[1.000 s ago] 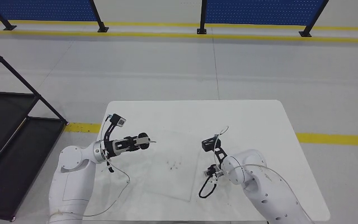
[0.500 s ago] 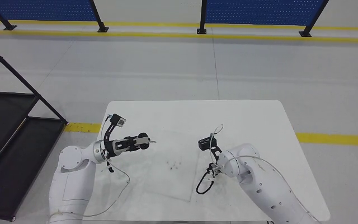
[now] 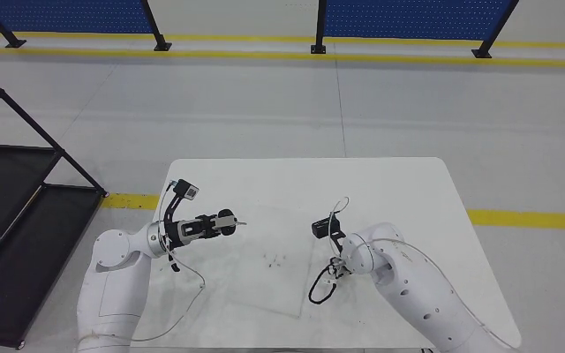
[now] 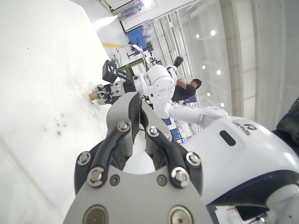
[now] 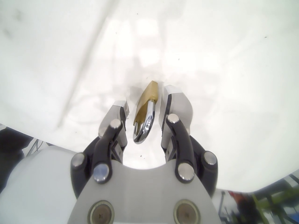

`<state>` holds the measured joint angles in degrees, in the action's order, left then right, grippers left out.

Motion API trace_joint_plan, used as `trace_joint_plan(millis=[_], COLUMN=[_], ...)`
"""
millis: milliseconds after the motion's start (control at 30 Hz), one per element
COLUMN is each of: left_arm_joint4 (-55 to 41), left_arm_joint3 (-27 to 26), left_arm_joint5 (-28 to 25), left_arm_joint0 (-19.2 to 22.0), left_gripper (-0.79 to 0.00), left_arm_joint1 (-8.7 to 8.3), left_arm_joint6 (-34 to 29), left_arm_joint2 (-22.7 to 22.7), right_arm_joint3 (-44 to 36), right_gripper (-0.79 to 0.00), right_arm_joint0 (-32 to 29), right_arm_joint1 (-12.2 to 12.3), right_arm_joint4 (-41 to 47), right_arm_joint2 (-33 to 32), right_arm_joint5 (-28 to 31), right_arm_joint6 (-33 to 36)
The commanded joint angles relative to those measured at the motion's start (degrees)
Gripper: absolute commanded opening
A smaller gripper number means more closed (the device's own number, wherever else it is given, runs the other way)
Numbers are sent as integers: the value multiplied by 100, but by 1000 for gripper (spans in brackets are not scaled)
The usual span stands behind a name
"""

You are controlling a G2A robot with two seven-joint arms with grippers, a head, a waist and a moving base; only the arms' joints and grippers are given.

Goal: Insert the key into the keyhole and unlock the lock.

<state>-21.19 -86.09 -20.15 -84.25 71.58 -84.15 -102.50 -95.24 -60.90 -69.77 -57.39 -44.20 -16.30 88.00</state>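
While the right gripper (image 5: 146, 97) is straddling the padlock (image 5: 143, 108), fingers (image 5: 178, 101) parted, its long axis is lying along them, shackle wristward, with the clenched left gripper (image 4: 137, 99) hovering well apart

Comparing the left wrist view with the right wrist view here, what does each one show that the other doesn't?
Left wrist view adds: the left claw, shut, and the right arm seen from the side. Right wrist view adds: the lock close up, its chrome shackle, and a gap between it and each finger. Both: the right claw open around the lock, over the white table.
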Motion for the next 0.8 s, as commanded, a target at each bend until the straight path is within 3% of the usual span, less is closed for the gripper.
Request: trace_joint_plan(millis=[0,33,167,433,600,767], left_arm_joint4=[-1,-1,-1,-1,-1,-1], left_arm_joint3=[0,0,0,0,0,0], left_arm_joint5=[0,0,0,0,0,0], left_arm_joint0=[0,0,0,0,0,0], left_gripper=[-785,-785,-785,-785,-785,-785], left_arm_joint1=[0,0,0,0,0,0], left_arm_joint6=[0,0,0,0,0,0], left_arm_joint2=[0,0,0,0,0,0], right_arm_joint3=[32,45,76,-205,-572,-660], right_gripper=[-582,-594,-785,-785,-785,-785], right_arm_joint0=[11,11,6,-178,-460,-679], right_arm_joint1=[5,9,25,56,99,149], right_arm_joint4=[-5,0,26,451,1472,3077], right_arm_joint2=[9,12,40,-477,-1226,-2010], right_arm_joint5=[0,0,0,-3,-203,-296], right_arm_joint6=[0,0,0,-2,-204,-378])
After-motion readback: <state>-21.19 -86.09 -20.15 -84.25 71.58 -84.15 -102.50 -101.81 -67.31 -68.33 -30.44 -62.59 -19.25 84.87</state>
